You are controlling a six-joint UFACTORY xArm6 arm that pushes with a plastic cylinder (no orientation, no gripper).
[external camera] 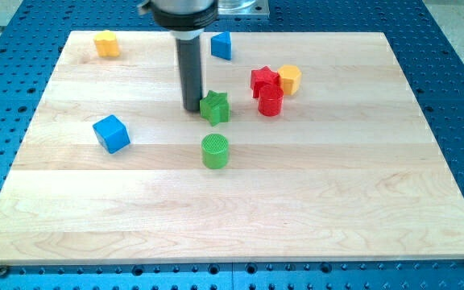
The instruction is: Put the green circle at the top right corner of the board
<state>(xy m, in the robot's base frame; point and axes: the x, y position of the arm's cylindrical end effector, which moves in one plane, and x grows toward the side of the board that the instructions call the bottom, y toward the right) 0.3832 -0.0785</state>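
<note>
My tip (192, 108) rests on the table (361, 185) just left of the green star (214, 107), touching or nearly touching it. There is no gripper on this arm, only the dark rod, so nothing opens or closes.

The green circle (215, 151) stands near the middle of the table, just below the green star and apart from it, below and slightly right of my tip.

Up and to the right of the circle sits a tight cluster: red star (263, 80), red cylinder (271, 102) and yellow block (289, 79). A blue block (221, 45) lies near the top edge, right of the rod. A blue cube (111, 134) sits well left; a yellow block (106, 43) occupies the top left corner.
</note>
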